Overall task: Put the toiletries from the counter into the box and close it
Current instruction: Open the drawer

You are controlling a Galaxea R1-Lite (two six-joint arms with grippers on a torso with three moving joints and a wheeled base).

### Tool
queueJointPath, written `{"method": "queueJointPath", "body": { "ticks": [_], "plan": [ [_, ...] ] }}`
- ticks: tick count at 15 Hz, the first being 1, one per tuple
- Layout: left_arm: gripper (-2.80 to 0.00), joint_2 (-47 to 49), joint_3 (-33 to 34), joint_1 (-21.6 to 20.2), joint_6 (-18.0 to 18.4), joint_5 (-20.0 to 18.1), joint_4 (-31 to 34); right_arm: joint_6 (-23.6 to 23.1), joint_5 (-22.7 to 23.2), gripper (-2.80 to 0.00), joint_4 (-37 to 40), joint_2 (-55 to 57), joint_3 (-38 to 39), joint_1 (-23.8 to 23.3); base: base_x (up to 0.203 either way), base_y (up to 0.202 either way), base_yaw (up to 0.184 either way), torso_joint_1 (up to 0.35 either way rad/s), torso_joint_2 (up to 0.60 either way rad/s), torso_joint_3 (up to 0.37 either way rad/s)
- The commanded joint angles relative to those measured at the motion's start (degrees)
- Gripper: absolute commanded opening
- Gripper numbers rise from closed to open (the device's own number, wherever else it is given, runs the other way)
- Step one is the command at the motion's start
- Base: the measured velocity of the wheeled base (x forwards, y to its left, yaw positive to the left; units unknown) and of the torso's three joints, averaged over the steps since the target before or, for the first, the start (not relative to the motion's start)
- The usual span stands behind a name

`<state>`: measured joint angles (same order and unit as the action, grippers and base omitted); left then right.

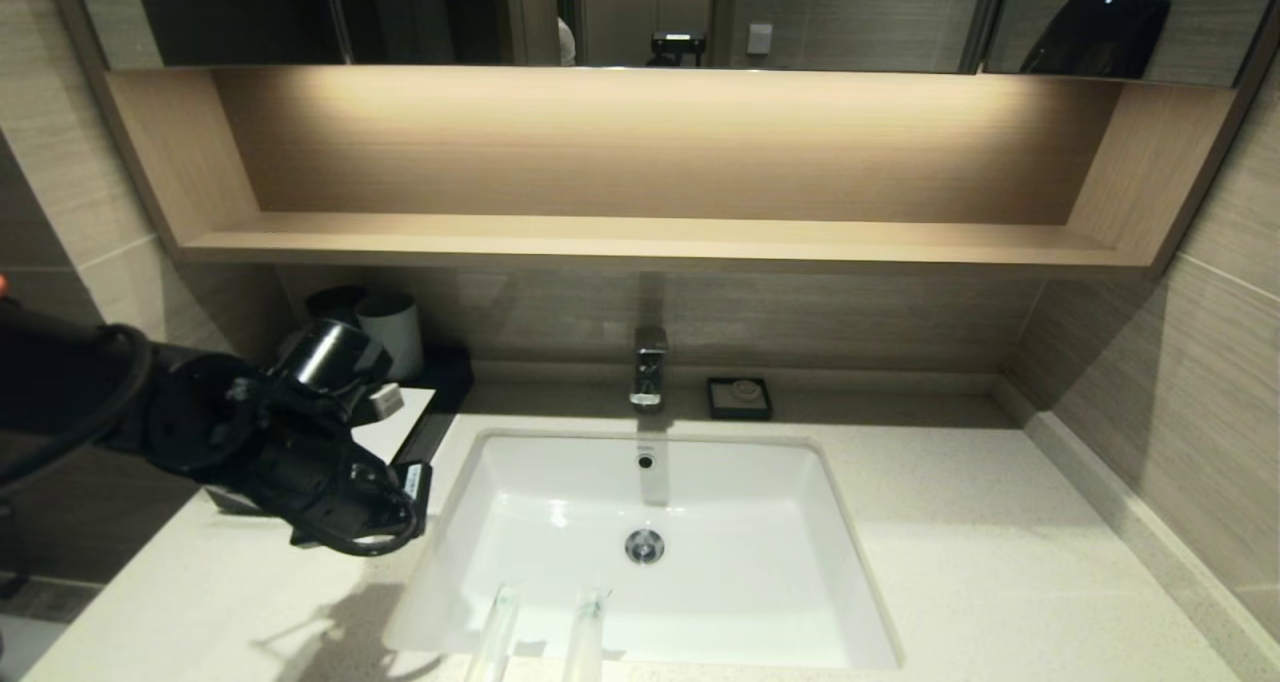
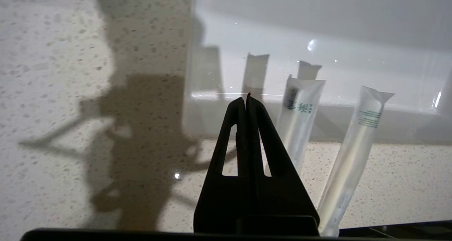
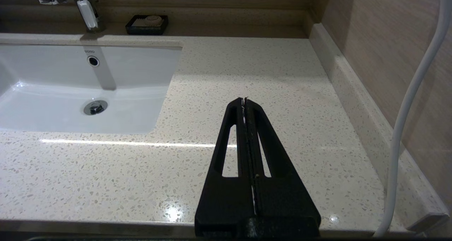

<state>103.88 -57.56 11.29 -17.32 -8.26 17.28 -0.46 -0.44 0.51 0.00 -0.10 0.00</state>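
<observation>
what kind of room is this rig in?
Most likely a hotel-style bathroom vanity: a white sunken sink with a chrome tap in a speckled stone counter, a soap dish behind it, and two wrapped toiletry packets at the sink's front edge.

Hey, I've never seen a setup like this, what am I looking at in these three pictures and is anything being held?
It is a two-armed robot at a bathroom counter. One picture looks down from its head; the other two come from cameras on each wrist. The left gripper hangs above the counter beside two wrapped toiletry sticks that lie at the sink's front edge, their tips over the basin. Its jaws are shut and hold nothing. The right gripper rests over bare counter, jaws also shut and empty. The black box with a white top sits at the back left, partly hidden behind the left arm.
</observation>
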Motion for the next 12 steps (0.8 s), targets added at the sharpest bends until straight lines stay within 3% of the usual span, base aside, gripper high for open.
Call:
{"method": "queueJointPath", "body": {
  "ticks": [1,3,6,8,12],
  "plan": [
    [-2.80,-2.9,2.1,-3.5,0.2,2.9,0.4,-0.1,0.1,-2.80,0.0,-0.1,0.0,0.0,0.000,0.000,0.000,0.000,0.00,0.000],
    [-2.80,-4.9,4.5,-4.8,0.4,5.6,0.0,-0.1,0.1,-2.80,0.0,0.0,0.0,0.0,0.000,0.000,0.000,0.000,0.00,0.000],
    [-2.80,-8.8,10.2,-8.4,1.4,6.3,-4.1,-0.1,0.0,-2.80,0.0,0.0,0.0,0.0,0.000,0.000,0.000,0.000,0.00,0.000],
    [-2.80,-10.6,15.5,-11.6,4.4,6.7,-10.1,-0.1,0.0,-2.80,0.0,-0.1,0.0,0.0,0.000,0.000,0.000,0.000,0.00,0.000],
    [-2.80,-8.1,22.3,-21.7,12.4,6.8,-28.0,-0.1,0.0,-2.80,0.0,-0.1,0.0,0.0,0.000,0.000,0.000,0.000,0.00,0.000]
  ]
}}
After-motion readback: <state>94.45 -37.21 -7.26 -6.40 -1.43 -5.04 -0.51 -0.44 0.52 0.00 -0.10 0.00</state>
